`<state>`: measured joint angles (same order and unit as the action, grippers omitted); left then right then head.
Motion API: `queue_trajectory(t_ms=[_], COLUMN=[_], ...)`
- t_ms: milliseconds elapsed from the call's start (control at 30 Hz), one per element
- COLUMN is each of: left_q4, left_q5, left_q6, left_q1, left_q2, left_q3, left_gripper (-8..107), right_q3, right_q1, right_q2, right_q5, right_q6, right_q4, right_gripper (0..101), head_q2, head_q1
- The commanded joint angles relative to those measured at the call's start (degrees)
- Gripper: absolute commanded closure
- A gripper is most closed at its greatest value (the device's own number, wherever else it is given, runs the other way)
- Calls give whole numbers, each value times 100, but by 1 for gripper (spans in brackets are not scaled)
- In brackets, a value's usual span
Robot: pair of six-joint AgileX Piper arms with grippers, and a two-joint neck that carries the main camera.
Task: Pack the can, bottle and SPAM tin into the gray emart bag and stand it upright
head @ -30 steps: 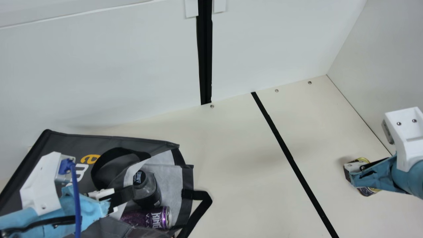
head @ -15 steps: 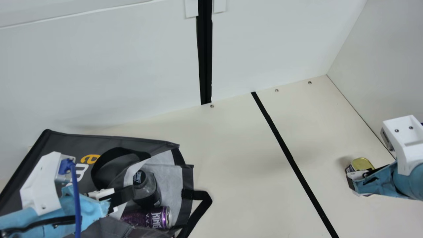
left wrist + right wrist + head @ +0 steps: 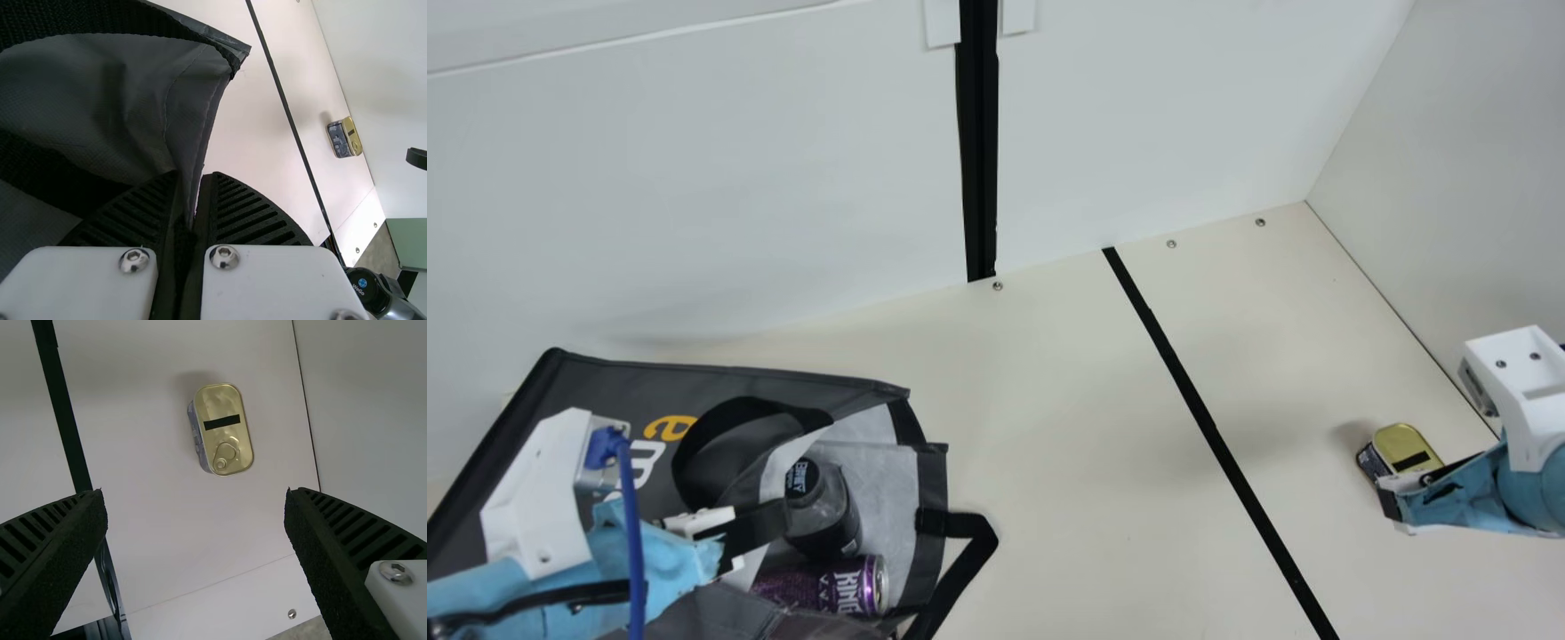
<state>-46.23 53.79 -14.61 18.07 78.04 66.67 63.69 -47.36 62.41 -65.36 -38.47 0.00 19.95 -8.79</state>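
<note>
The gray bag (image 3: 614,382) lies on its side at the main view's lower left, its mouth facing right. Inside the mouth are the dark-capped bottle (image 3: 818,511) and the purple can (image 3: 827,587). My left gripper (image 3: 760,533) is at the bag's opening; in the left wrist view my left gripper (image 3: 193,200) is shut on the bag's gray edge (image 3: 203,133). The SPAM tin (image 3: 1400,449), gold-lidded, stands on the table at the right, beside my right gripper (image 3: 1392,502). In the right wrist view my right gripper (image 3: 195,503) is wide open, with the tin (image 3: 223,430) beyond its fingertips.
A black strip (image 3: 1209,427) crosses the cream table (image 3: 1049,427) between bag and tin. White walls stand along the back (image 3: 720,196) and the right side (image 3: 1458,178). The bag's black handle (image 3: 974,542) sticks out beside its mouth.
My right gripper has moved off the tin, toward the main view's lower right, uncovering more of its gold lid. My left arm, the bag and the tin have stayed put.
</note>
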Motion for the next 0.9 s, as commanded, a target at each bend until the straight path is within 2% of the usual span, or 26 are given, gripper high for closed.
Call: queue_trajectory(t_ms=[0,533,867], left_q4=[0,0,0], left_q5=[0,0,0], left_q6=[0,0,0], left_q1=[0,0,0], left_q2=[0,0,0], left_q3=[0,0,0], left_gripper=[107,107,107], right_q3=[-23,-109,32], right_q1=[-147,-727,-907], right_q2=[88,835,1431], right_q5=[57,495,489], right_q6=[-231,-1154,-1515], right_q4=[59,363,709], right_gripper=[6,6,6], head_q2=[5,5,5], head_q1=[-121,-121,-121])
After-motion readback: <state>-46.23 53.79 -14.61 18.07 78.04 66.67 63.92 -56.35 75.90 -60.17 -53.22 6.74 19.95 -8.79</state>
